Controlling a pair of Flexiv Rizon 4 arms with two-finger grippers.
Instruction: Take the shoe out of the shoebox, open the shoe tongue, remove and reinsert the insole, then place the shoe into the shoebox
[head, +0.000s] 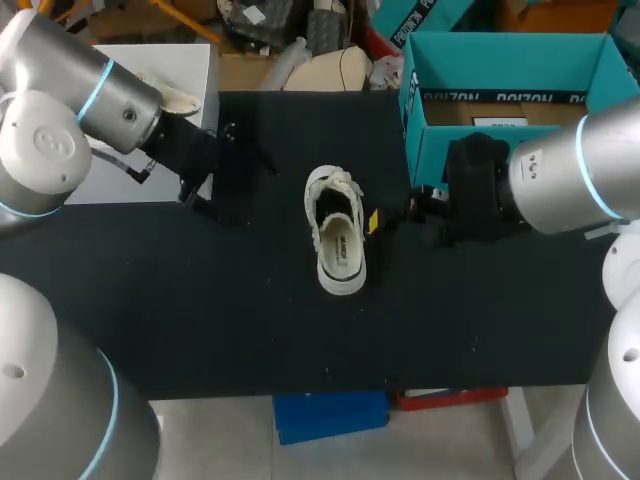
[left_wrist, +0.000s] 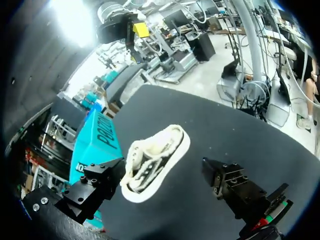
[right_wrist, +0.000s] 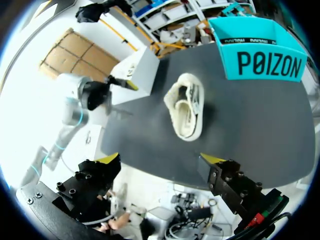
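A pale shoe (head: 337, 232) sits upright mid-way across the black table (head: 200, 300) and outside the open teal shoebox (head: 505, 45), which stands at the far right. Both grippers hold nothing, jaws wide apart: left gripper (left_wrist: 162, 172) to the shoe's left, right gripper (right_wrist: 160, 159) near its right.

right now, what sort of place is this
Most likely a robotics lab test bench: a left arm and a right arm flank a black table, where a white shoe and a teal shoebox are set out.
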